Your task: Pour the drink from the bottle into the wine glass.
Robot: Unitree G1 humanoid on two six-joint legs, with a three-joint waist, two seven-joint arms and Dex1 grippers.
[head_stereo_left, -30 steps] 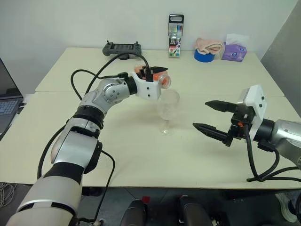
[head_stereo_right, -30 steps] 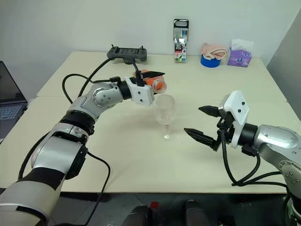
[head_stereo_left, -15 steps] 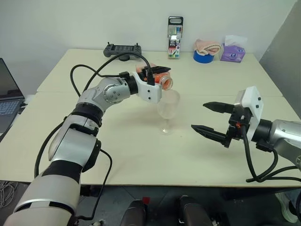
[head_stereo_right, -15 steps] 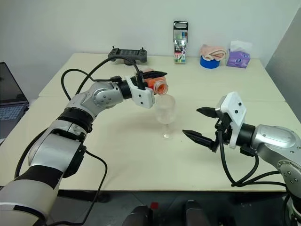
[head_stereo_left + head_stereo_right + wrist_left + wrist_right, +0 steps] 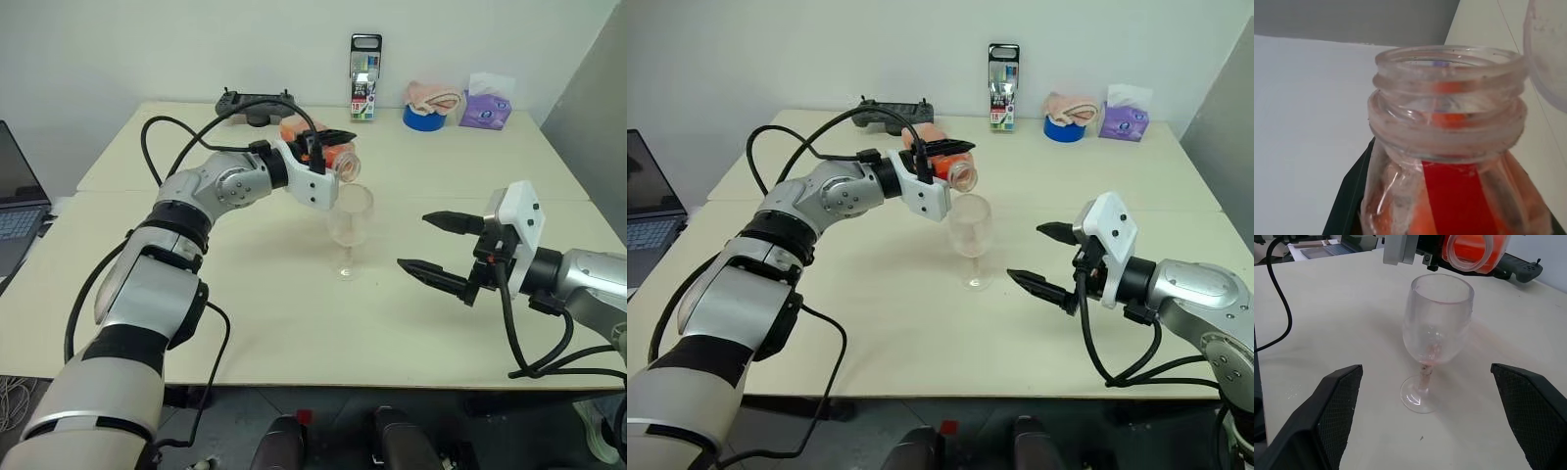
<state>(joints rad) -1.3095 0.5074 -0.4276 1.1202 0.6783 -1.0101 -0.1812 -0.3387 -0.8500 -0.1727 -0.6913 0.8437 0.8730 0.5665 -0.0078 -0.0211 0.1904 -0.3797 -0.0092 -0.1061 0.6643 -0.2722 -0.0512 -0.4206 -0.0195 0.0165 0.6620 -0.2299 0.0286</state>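
- A pale cream desk (image 5: 294, 323) stands against a plain white wall, with a laptop (image 5: 15, 220) off its left edge.
- Nearest, the right tool (image 5: 439, 250) hovers low over the desk to the right of the glass, its two black fingers spread wide and holding nothing.
- Near the middle, the clear stemmed wine glass (image 5: 349, 223) stands upright on its round foot, well in from every desk edge. A faint reddish trace shows in the bottom of its bowl and down the stem; no real fill is visible.
- Just above and behind its rim, the left tool (image 5: 328, 147) is clamped on the small clear plastic bottle (image 5: 338, 162) with a red label strip. The bottle is uncapped and tipped roughly level, mouth toward the glass.
- The translucent orange-red drink (image 5: 1469, 247) sits inside the bottle, up near the open mouth; no stream is visible.
- Judged from this, the pour is at its very start, with nearly all of the drink left to transfer.
- Bare desk lies all around the glass, so both arms have open room.
- Farthest, along the back edge, sit a black controller (image 5: 255, 101), a pack of markers (image 5: 364, 78), a blue tape roll (image 5: 423, 116) and a purple tissue pack (image 5: 487, 108), well clear of the work.
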